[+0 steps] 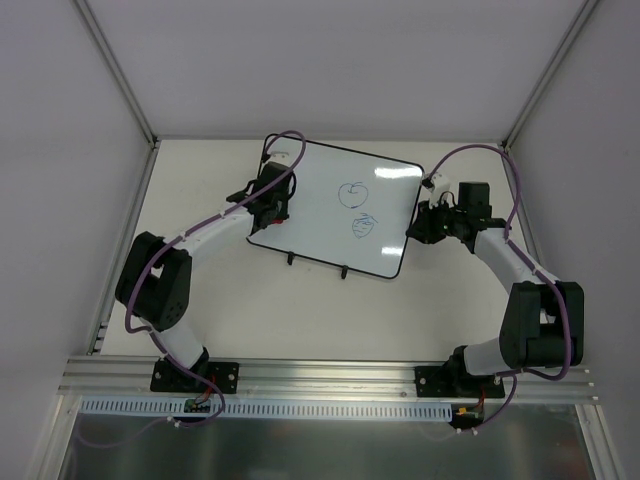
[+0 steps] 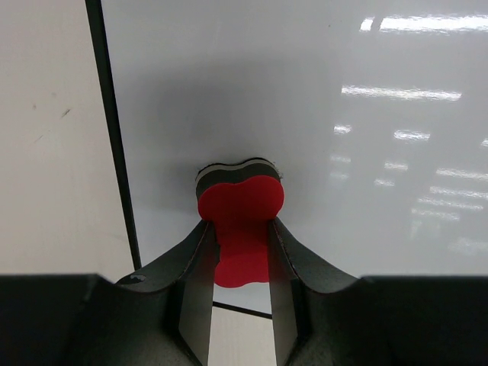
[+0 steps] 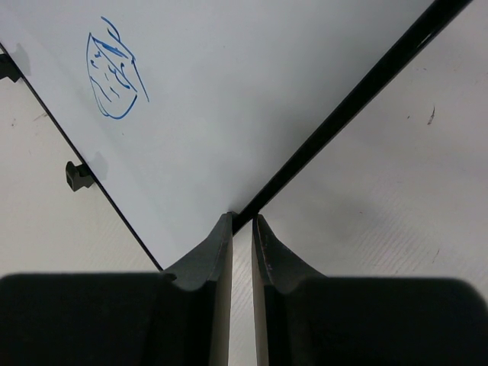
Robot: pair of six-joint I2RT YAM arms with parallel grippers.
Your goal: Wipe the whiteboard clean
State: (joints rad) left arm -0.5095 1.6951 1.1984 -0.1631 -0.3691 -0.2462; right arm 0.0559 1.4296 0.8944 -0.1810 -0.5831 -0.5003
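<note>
The whiteboard [image 1: 320,215] lies tilted on the table, with two blue marker doodles [image 1: 352,193] right of its middle. My left gripper [image 1: 272,205] is over the board's left part, shut on the red bone-shaped eraser [image 2: 241,202], which rests against the white surface [image 2: 305,114] near the black frame. My right gripper [image 1: 418,225] is at the board's right edge; its jaws stand close together, pinching the black frame [image 3: 335,122]. One blue doodle [image 3: 113,80] shows in the right wrist view.
The board's two small black feet [image 1: 291,259] stick out along its near edge; both feet also show in the right wrist view [image 3: 78,176]. White walls enclose the table on three sides. A metal rail [image 1: 330,375] runs along the near edge by the arm bases.
</note>
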